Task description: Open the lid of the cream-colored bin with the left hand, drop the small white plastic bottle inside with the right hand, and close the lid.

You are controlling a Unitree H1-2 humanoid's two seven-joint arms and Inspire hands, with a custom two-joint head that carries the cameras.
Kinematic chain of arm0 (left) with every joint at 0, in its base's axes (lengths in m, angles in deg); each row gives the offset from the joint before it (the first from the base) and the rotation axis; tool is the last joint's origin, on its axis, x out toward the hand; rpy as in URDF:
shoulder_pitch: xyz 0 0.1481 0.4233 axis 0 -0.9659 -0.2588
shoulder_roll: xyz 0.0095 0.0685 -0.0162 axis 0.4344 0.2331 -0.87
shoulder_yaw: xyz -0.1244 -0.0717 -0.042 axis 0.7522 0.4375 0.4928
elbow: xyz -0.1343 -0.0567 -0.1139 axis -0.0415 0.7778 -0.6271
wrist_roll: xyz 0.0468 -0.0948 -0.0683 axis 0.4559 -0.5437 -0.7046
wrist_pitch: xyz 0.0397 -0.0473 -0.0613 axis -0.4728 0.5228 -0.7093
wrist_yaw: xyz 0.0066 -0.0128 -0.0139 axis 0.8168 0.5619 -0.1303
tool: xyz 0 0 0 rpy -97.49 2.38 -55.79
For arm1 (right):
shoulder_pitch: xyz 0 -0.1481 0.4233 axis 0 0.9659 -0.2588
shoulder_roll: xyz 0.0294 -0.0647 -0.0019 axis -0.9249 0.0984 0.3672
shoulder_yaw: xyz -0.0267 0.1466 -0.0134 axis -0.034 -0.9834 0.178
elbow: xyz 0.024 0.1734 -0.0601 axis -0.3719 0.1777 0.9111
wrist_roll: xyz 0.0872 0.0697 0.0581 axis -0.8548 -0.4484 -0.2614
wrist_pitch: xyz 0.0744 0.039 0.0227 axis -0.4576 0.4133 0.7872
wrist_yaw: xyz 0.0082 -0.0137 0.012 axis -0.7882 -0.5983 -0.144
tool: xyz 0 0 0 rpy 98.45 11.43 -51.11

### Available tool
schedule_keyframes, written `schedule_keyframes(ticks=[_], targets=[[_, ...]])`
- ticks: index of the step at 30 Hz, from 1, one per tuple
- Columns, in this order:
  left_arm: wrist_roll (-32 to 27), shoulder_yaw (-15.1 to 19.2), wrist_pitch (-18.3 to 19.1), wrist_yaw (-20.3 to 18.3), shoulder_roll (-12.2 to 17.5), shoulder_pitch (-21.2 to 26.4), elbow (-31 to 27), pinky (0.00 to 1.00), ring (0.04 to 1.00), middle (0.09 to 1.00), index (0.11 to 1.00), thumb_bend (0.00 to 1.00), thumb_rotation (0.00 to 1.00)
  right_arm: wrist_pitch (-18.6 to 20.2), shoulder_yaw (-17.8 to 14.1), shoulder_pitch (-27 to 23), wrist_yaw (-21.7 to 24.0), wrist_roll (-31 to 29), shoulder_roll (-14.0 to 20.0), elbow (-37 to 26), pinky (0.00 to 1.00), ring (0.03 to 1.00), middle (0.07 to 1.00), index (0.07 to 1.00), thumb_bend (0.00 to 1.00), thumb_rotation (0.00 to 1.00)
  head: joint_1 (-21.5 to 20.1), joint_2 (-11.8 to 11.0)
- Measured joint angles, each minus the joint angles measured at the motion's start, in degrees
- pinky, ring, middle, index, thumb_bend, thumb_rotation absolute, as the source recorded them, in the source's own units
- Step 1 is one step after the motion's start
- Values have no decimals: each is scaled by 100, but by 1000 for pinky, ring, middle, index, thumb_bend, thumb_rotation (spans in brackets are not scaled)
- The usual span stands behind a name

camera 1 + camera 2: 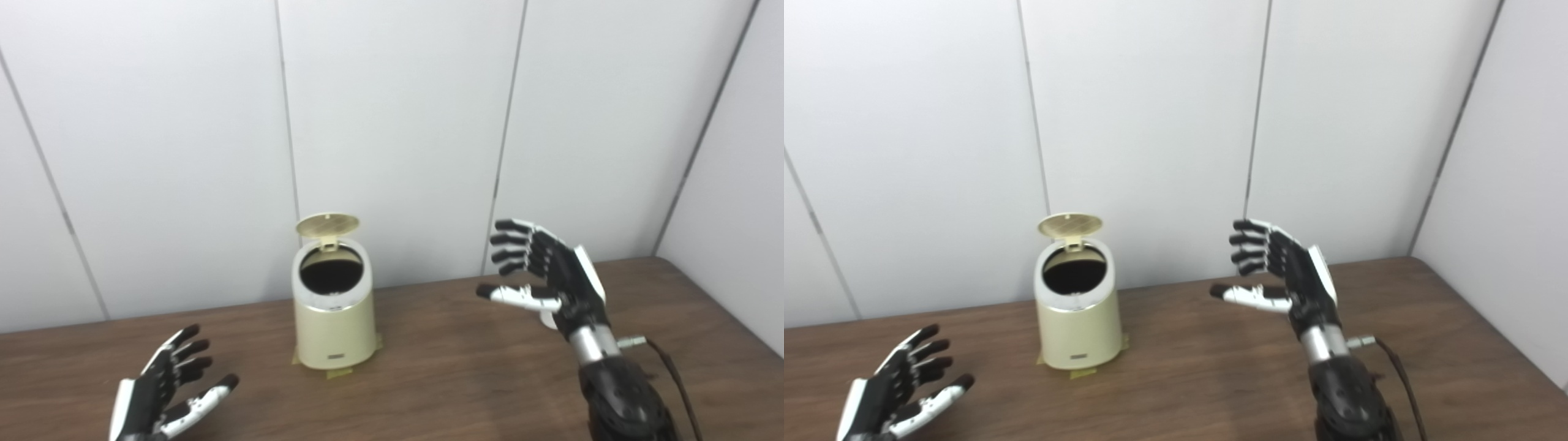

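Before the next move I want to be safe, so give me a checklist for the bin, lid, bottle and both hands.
1. Lid up: ok, tilted back above the bin.
2. Bin opening free: ok, nothing over it.
3. Right hand holding the bottle: not ok, open and empty.
4. Bottle found: cannot tell; only a white bit peeks from behind the right hand.
5. Left hand clear of the bin: ok, open, low and apart from it.

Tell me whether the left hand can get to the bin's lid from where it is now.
Probably yes. The left hand is open and empty, low over the table to the bin's left. The lid stands raised at the back, and nothing lies between them.
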Motion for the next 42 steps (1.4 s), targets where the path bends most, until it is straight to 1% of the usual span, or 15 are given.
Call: schedule_keyframes(ticks=[2,4,5,7,10,14,17,21,24,26,29,32,35,38,42], targets=[[-39,11,-111,-39,38,21,162,760,749,804,874,693,2,186,-28,-252,1,111,153,-20,578,657,705,704,823,156,-263,-97],[-48,30,-122,-48,87,17,253,757,748,805,877,684,11,302,-84,-321,-20,242,282,-16,649,713,733,710,848,203,-325,-114],[-43,45,-122,-45,112,14,256,708,734,799,876,689,6,363,-127,-321,-61,306,336,-5,681,735,745,713,854,215,-500,-158],[-8,78,-122,-17,178,14,256,635,708,784,870,709,1,457,-193,-339,-136,410,413,90,732,783,773,716,863,219,-589,-176],[53,82,-136,22,236,20,256,613,686,764,855,719,0,523,-331,-397,-266,569,455,115,788,824,801,750,834,203,-642,-202],[102,57,-187,29,223,27,264,592,669,738,837,734,0,705,-486,-541,-354,736,664,102,766,824,803,769,807,156,-677,-211],[130,58,-191,42,224,38,294,538,648,714,815,755,42,845,-587,-607,-364,747,799,110,775,828,820,788,791,103,-703,-176],[99,65,-194,25,227,38,294,509,638,706,803,757,56,1031,-664,-593,-219,649,941,368,809,848,851,834,813,143,-730,-167],[65,67,-194,3,239,34,294,505,639,711,797,763,74,1125,-661,-494,-32,516,1101,661,772,852,866,854,817,173,-739,-141],[59,67,-194,-11,264,36,294,518,643,709,793,764,79,1119,-658,-426,51,442,1166,841,779,863,882,874,808,179,-739,-141],[71,66,-194,-10,290,35,294,485,633,707,790,770,88,1120,-664,-366,157,230,1190,1086,793,878,903,895,799,186,-747,-123],[61,67,-194,-15,289,36,294,476,624,698,782,776,90,1122,-653,-266,219,102,1184,1265,763,865,907,910,814,187,-748,-106],[50,73,-194,-18,296,36,294,475,625,699,780,769,86,1113,-620,-157,229,33,1154,1389,798,875,908,911,895,239,-765,-79],[42,73,-194,-37,299,36,294,471,632,710,787,767,100,1086,-567,-61,225,25,1138,1573,770,852,898,917,871,221,-774,-79],[42,72,-193,-47,324,35,295,480,639,713,792,773,113,906,-543,65,216,-41,1073,1978,777,860,919,936,833,175,-765,-70]])
